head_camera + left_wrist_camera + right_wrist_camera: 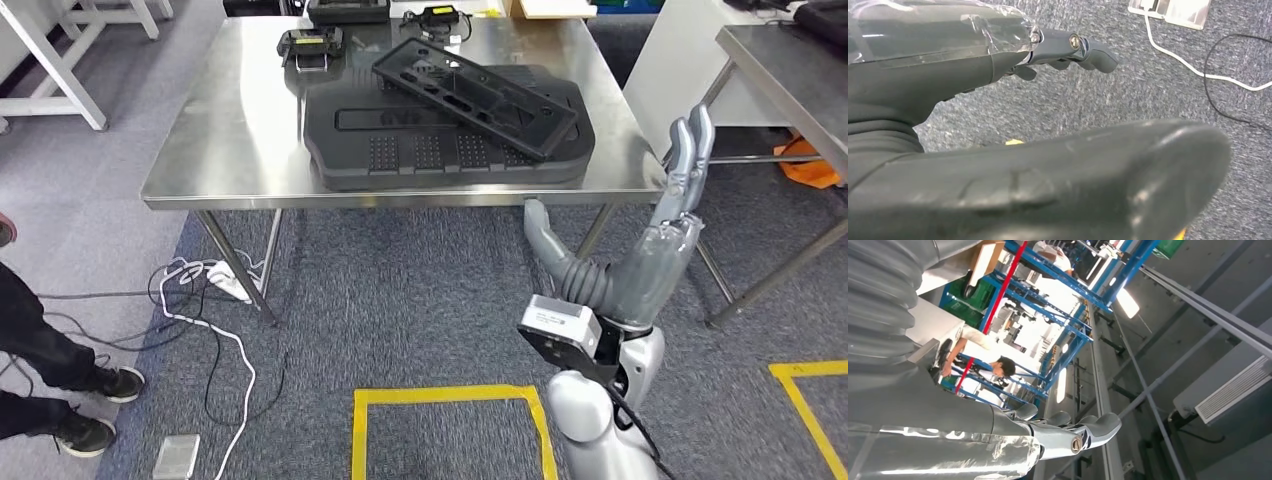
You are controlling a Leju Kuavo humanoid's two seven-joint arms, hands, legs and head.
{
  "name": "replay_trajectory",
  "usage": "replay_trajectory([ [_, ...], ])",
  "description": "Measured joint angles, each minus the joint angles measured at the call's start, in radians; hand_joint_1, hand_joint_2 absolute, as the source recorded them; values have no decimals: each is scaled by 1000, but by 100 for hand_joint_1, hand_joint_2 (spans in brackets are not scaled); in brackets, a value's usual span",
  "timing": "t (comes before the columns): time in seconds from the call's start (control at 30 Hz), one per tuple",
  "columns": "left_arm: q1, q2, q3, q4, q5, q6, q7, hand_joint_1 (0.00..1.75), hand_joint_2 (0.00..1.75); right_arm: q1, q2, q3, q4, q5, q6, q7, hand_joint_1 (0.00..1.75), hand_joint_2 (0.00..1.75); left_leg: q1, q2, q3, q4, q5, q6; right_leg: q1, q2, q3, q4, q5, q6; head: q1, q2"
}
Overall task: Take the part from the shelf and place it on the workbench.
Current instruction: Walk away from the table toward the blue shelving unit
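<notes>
While the flat black part [475,82] lies tilted on top of a big black pad [445,135], both rest on the shiny metal workbench [230,120]. Two small black boxes [310,44] sit at the far side of the workbench. The right hand [660,245] is raised near the workbench's right near corner. Its fingers [692,150] point up, spread straight, and hold nothing. The left hand [998,125] hangs over the grey carpet [1128,90]; its fingers [1083,50] are open and nearly straight and hold nothing. White and black cables [215,310] lie on the floor to the left, near a person's dark shoes [100,405]. Yellow tape [450,400] marks the near floor.
</notes>
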Motion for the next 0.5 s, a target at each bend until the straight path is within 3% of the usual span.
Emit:
replay_trajectory([
  [0.07,-1,0,0,0,-2,0,0,0,0,2,-2,0,0,0,0,3,0,175,-3,4,-24,1,19,13,-1,2,-34,107,-100,4,7,0],
  [0.1,0,0,0,0,-2,0,0,0,0,3,-3,0,0,0,0,3,0,175,-5,5,-38,3,28,16,-1,3,-47,169,-135,6,9,0],
  [0.13,0,0,0,0,-3,0,0,0,0,4,-5,0,0,0,0,4,0,175,-7,6,-52,5,37,17,-1,4,-49,214,-146,7,11,0],
  [0.17,0,0,0,0,-3,0,0,0,0,5,-5,0,0,0,0,4,0,175,-9,7,-67,9,46,17,-1,4,-38,232,-133,6,12,0],
  [0.2,0,0,0,0,-3,0,0,0,0,6,-6,0,0,0,0,4,0,175,-11,7,-82,13,54,16,0,5,-8,214,-105,3,13,0],
  [0.27,0,0,0,0,-4,0,0,0,0,5,-6,0,0,0,0,4,0,175,-13,6,-103,21,69,11,3,6,93,93,-63,-7,16,0],
  [0.33,-1,0,0,0,-5,0,0,0,0,4,-6,0,0,0,0,4,0,175,-15,5,-114,26,83,2,10,7,181,-41,-70,-15,17,0],
  [0.37,-1,0,0,0,-6,0,0,0,0,4,-6,0,-1,0,0,4,0,175,-14,6,-118,26,92,-4,13,7,199,-77,-77,-17,18,0],
  [0.43,0,0,0,0,-9,0,0,0,0,5,-7,0,-1,-6,0,4,0,175,-13,5,-124,24,105,-17,14,6,193,-94,-67,-25,18,0],
  [0.5,1,0,0,0,-12,0,0,0,0,6,-7,0,-1,-16,0,4,0,175,-12,2,-141,56,67,-30,8,2,177,-100,-46,-38,12,0],
])
